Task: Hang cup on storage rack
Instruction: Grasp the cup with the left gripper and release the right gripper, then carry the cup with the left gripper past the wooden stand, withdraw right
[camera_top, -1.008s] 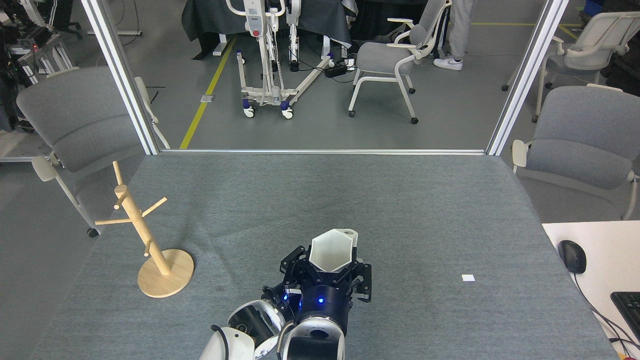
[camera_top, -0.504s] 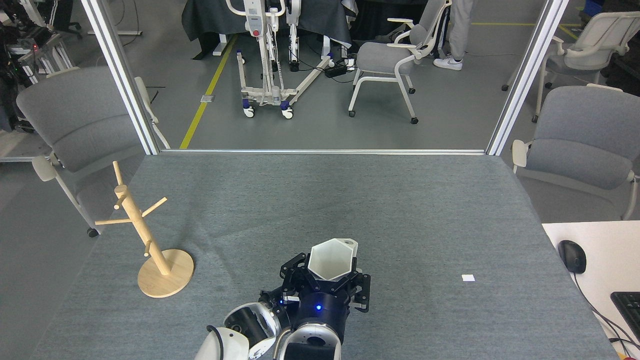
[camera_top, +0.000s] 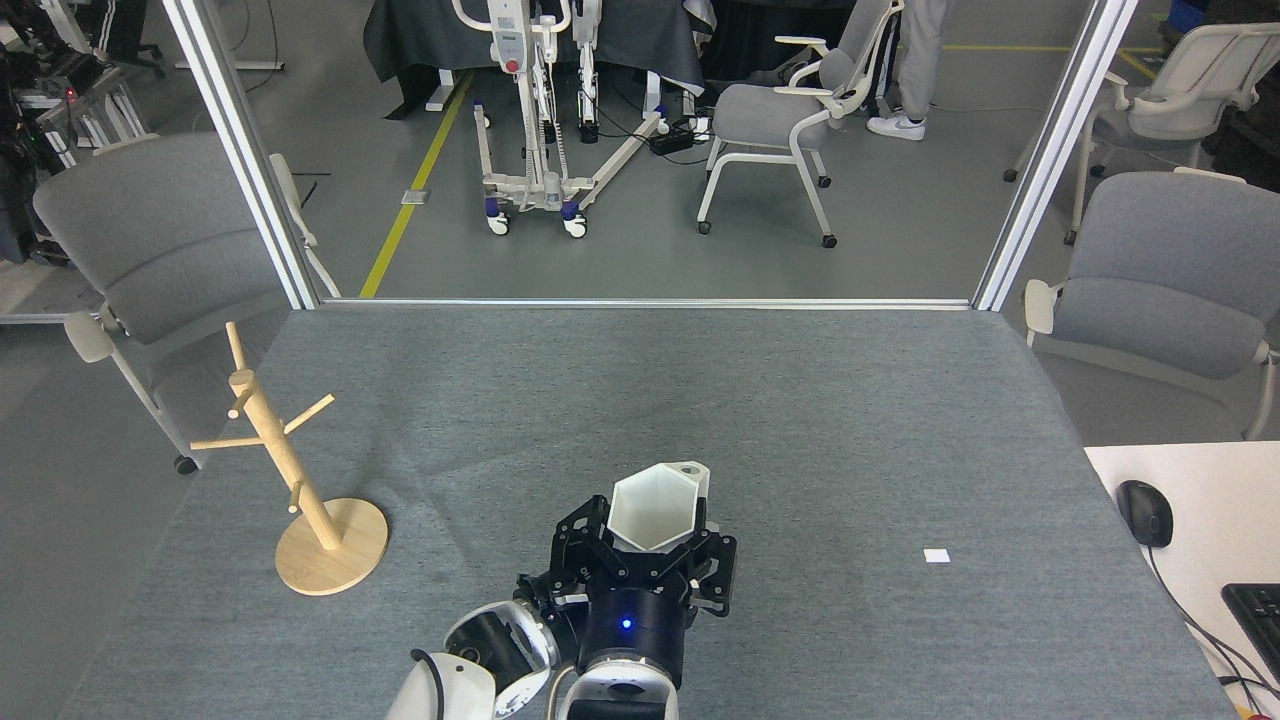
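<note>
White cup (camera_top: 655, 505) clamped in black gripper (camera_top: 640, 560), rim up | wooden storage rack (camera_top: 290, 470) well apart, left | pegs bare

Grey felt table (camera_top: 800, 420); white tag (camera_top: 936, 556) on it; grey chairs (camera_top: 150, 250) beside; mouse (camera_top: 1143, 512), keyboard (camera_top: 1255, 615) right.

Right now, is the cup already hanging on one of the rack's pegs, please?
No, the cup is held in the gripper over the table, well right of the storage rack, whose pegs are bare.
</note>
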